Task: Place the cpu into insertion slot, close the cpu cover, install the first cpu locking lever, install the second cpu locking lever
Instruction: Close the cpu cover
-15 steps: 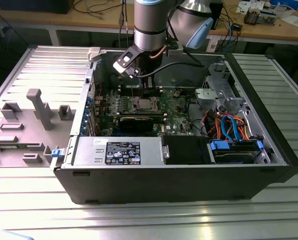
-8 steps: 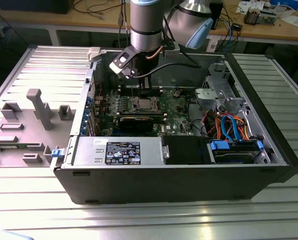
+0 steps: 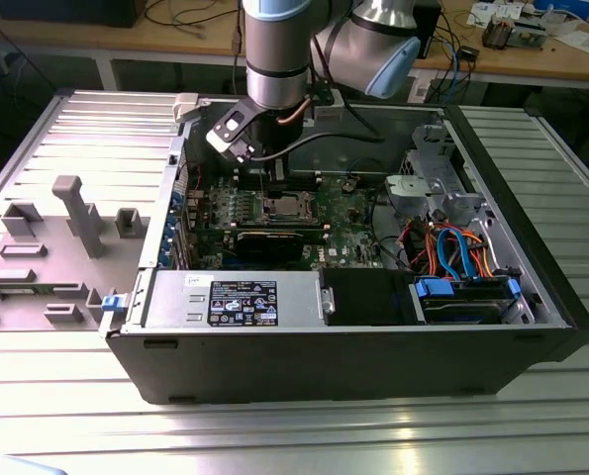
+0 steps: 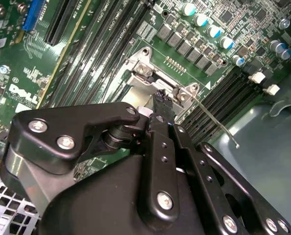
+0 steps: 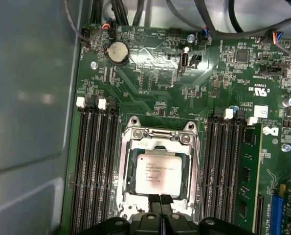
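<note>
The cpu [image 5: 157, 174] lies flat in the insertion slot [image 3: 280, 207], its silver-grey top showing through the window of the cpu cover [image 5: 127, 147]. The cover lies down around the chip. My gripper [image 5: 160, 199] is shut, its two black fingertips pressed together at the near edge of the cover and chip, with nothing between them. In the second wrist view the gripper [image 4: 163, 100] tip sits at the socket's metal frame [image 4: 140, 73]. A thin wire locking lever [image 4: 214, 119] sticks out free from the socket's corner. In the exterior view the gripper [image 3: 275, 182] hangs just above the socket.
Long black memory slots [image 5: 94, 161] flank the socket on both sides. Black cables [image 3: 324, 143] run over the case's back. A drive cage [image 3: 423, 193] and orange and blue cables [image 3: 452, 247] fill the exterior view's right. A grey fixture plate [image 3: 66, 228] lies outside the case.
</note>
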`<control>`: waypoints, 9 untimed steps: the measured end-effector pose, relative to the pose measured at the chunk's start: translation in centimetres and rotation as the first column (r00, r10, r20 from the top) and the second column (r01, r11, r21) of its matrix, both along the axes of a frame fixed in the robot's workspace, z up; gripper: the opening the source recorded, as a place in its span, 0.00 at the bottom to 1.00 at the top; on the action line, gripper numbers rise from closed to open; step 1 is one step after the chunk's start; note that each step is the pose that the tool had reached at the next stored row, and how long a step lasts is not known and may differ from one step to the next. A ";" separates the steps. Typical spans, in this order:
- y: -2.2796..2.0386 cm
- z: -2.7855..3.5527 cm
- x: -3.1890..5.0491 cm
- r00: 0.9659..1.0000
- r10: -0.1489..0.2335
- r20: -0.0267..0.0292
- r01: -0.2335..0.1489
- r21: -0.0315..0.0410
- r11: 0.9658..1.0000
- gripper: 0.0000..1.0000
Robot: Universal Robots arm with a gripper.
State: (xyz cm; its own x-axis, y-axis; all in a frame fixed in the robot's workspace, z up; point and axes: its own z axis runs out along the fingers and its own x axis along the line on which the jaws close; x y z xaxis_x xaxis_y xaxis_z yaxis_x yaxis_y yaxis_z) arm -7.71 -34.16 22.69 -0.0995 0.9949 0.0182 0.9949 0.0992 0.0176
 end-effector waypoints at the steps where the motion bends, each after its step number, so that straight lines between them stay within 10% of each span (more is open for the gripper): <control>1: 0.01 -0.21 -0.05 1.000 0.000 0.000 0.000 0.000 1.000 0.11; 9: 0.03 -1.53 -0.36 1.000 0.005 -0.003 -0.005 0.000 1.000 0.11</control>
